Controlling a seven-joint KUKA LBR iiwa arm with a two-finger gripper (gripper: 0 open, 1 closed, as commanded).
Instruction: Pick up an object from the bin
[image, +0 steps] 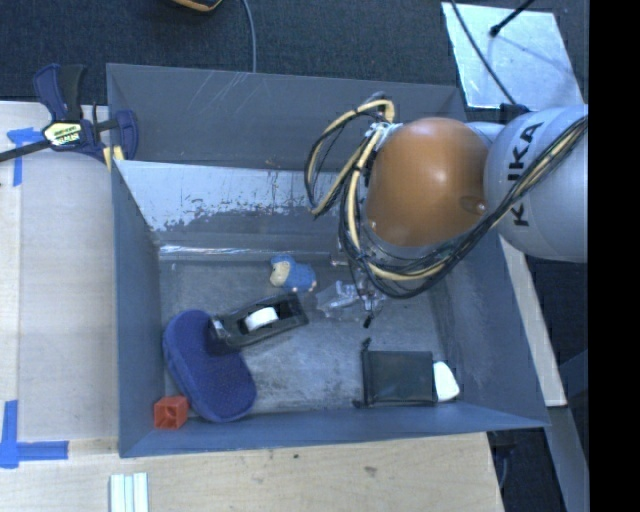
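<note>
My gripper hangs under the orange dome in the middle of the bin, just above the floor. Its metal fingers blur into the grey floor. Just left of it lies a small blue and yellow toy. Below that, a black tape dispenser with a white roll lies slanted, its left end resting against a blue oval pad. Below the gripper lies a flat black wallet-like thing with a white piece at its right end.
A small red block sits in the bin's front left corner beside the blue pad. The arm and its looped cables cover the bin's back right part.
</note>
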